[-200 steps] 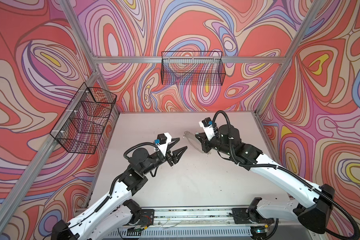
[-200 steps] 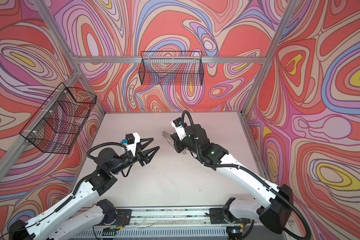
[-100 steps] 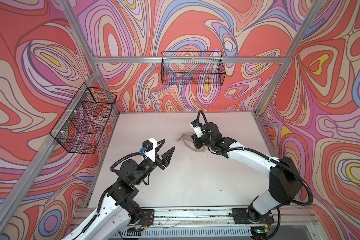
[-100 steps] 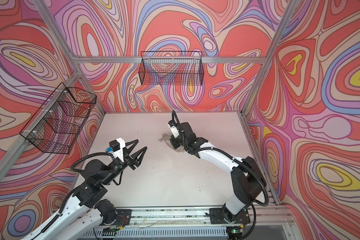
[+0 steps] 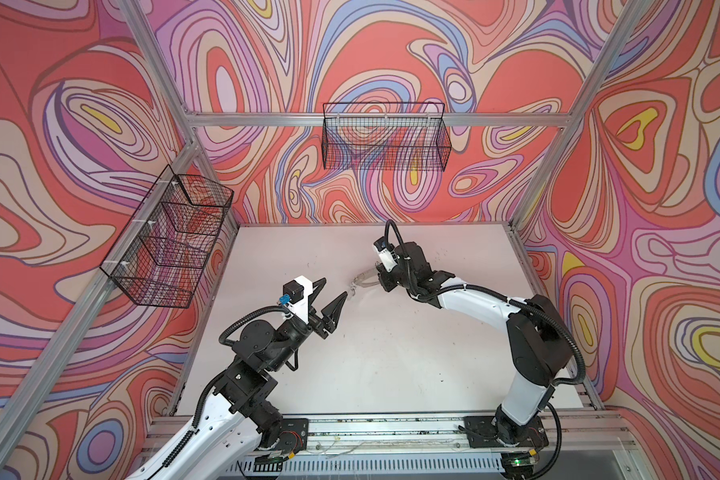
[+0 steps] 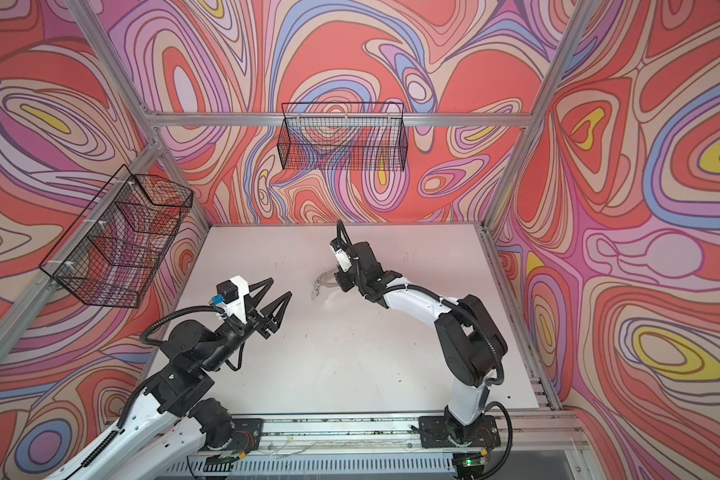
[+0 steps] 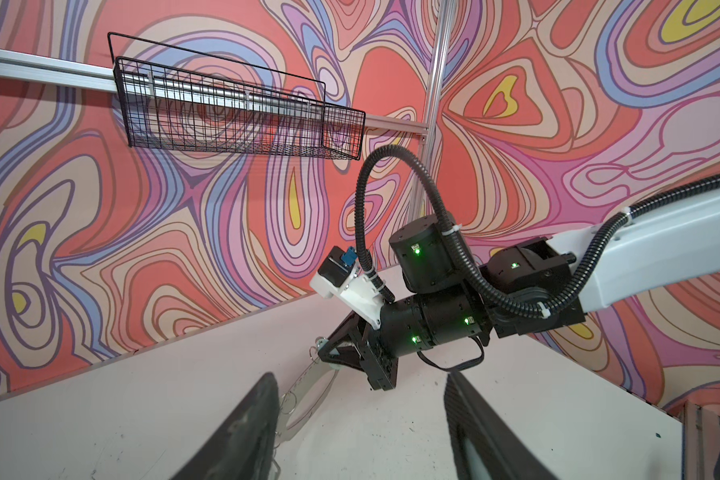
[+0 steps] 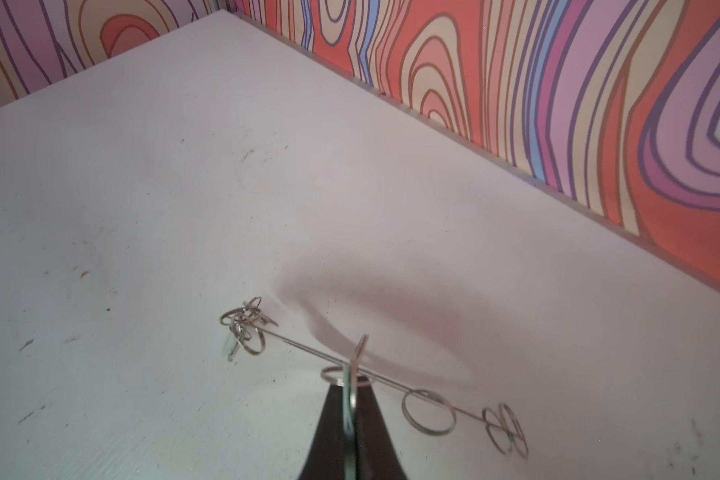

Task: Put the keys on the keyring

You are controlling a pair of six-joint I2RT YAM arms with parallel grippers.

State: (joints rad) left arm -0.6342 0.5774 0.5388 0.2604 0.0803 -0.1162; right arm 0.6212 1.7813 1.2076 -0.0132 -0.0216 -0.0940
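While baskets [image 5: 385, 137] hang, right claw [image 8: 351, 392] pinches keyring [image 5: 363, 276].

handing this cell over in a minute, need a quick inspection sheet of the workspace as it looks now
surface: white table, scuffed and speckled
job's things: keyring held off the table, tilted; keys bunched at the end away from the grip, hanging
clutter: nothing seen
grippers: right gripper shut on the keyring's rim; left gripper open, holding nothing, apart from the keys
cables: black conduit along both arms, no snag seen
surroundings: two black wire baskets on patterned walls; aluminium frame
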